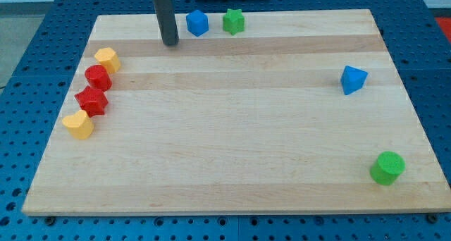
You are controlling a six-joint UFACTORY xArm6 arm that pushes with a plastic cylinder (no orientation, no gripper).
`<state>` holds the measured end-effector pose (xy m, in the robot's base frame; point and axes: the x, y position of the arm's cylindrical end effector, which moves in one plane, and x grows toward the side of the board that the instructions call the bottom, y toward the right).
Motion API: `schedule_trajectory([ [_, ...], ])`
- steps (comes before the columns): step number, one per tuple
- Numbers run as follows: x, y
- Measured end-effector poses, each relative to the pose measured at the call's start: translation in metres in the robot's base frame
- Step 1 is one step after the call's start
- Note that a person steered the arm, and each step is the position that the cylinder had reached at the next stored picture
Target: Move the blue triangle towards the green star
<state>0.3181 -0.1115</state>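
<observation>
The blue triangle [353, 79] lies near the board's right edge, about midway up. The green star [233, 21] sits at the view's top, near the board's far edge. A blue cube-like block [197, 22] sits just left of the star. My tip [170, 42] rests on the board at the upper left, a little left of the blue cube-like block and far from the blue triangle.
A wooden board [232, 142] on a blue pegboard table. At the left, in a slanted row: a yellow block [107, 59], a red block [98, 77], a red star-like block [91, 101], a yellow block [78, 125]. A green cylinder [387, 168] sits at lower right.
</observation>
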Motion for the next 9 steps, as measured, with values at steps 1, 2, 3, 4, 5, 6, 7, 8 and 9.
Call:
schedule_trajectory([
  [1,0.066,0.095],
  [2,0.13,0.193],
  [3,0.166,0.278],
  [4,0.143,0.301],
  [5,0.134,0.315],
  [6,0.131,0.344],
  [7,0.124,0.35],
  [8,0.106,0.347],
  [9,0.087,0.345],
])
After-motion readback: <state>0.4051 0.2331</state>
